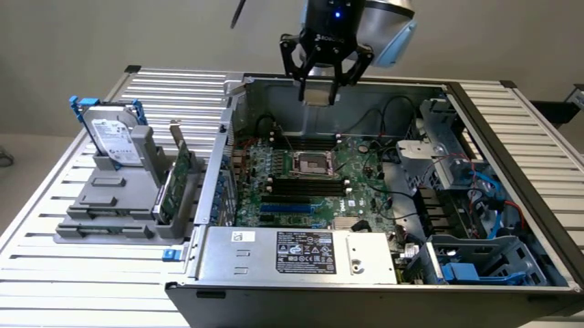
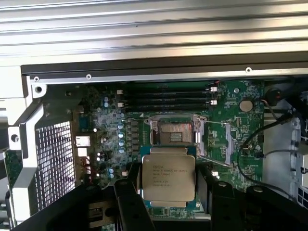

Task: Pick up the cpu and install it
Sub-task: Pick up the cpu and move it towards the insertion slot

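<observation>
Exterior view: my black two-fingered claw (image 1: 319, 87) hangs above the far wall of the open black-and-grey computer case (image 1: 538, 205). It is clamped on the small flat square silvery-beige cpu (image 1: 318, 93), which is in the air and well clear of the green motherboard (image 1: 365, 195). The empty square metal-framed processor socket (image 1: 308, 164) lies at about six o'clock from the claw in this picture. At about eight o'clock, outside the case, the grey hard drive with a white label and blue handles (image 1: 114, 140) stands on a grey plastic stand (image 1: 109, 219). An upright green circuit card (image 1: 182, 174) is at the stand's three o'clock side. All of this rests on the slatted aluminium table (image 1: 55, 273).

Wrist view: the cpu (image 2: 167, 175) sits between my black fingers (image 2: 126, 202), gripped at two opposite edges, its printed metal top facing the camera. Beyond it I see the socket (image 2: 175, 132) with its frame open. The chip's far edge overlaps the socket's near edge in the picture. The black memory slots (image 2: 166, 98) lie past the socket.
</observation>
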Controlling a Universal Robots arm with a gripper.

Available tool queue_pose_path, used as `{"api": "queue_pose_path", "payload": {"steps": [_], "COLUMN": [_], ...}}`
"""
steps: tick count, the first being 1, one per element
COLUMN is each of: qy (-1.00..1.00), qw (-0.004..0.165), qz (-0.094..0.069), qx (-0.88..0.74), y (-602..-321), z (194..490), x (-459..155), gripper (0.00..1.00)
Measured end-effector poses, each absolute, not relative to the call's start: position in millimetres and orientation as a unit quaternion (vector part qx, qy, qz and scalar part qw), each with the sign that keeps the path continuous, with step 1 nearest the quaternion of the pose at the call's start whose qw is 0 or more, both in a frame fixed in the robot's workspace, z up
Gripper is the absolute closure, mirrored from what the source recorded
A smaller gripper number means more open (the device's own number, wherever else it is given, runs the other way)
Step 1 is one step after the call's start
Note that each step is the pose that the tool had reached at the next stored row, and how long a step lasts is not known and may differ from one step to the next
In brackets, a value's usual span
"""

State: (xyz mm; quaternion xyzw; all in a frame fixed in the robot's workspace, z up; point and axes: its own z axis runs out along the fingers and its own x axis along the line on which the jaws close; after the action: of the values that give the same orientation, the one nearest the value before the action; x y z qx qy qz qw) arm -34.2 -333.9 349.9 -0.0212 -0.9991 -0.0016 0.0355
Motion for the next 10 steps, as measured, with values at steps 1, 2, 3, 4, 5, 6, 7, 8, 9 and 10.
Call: {"api": "queue_pose_path", "payload": {"steps": [1,2,3,4,5,6,7,8,9,10], "qy": [-0.999,-0.999,-0.999,-0.999,-0.999,-0.999,-0.999,-0.999,-0.999,-0.999], "qw": [0.035,0.035,0.035,0.035,0.035,0.035,0.035,0.035,0.035,0.035], "qz": [-0.002,-0.002,-0.003,-0.004,-0.007,-0.01,-0.014,-0.018,-0.021,-0.022], "qx": [-0.021,-0.021,-0.021,-0.021,-0.02,-0.02,-0.02,-0.019,-0.019,-0.019], "y": [-333.9,-333.9,-333.8,-333.9,-333.9,-333.9,-333.9,-333.9,-333.8,-333.9], "z": [348.0,346.6,345.4,344.7,344.5,344.1,343.7,343.3,342.7,341.7], "x": [-33.6,-32.9,-32.2,-31.5,-30.8,-30.1,-29.3,-28.5,-27.7,-27.1], "gripper": [0.45,0.45,0.45,0.45,0.45,0.45,0.45,0.45,0.45,0.45]}}
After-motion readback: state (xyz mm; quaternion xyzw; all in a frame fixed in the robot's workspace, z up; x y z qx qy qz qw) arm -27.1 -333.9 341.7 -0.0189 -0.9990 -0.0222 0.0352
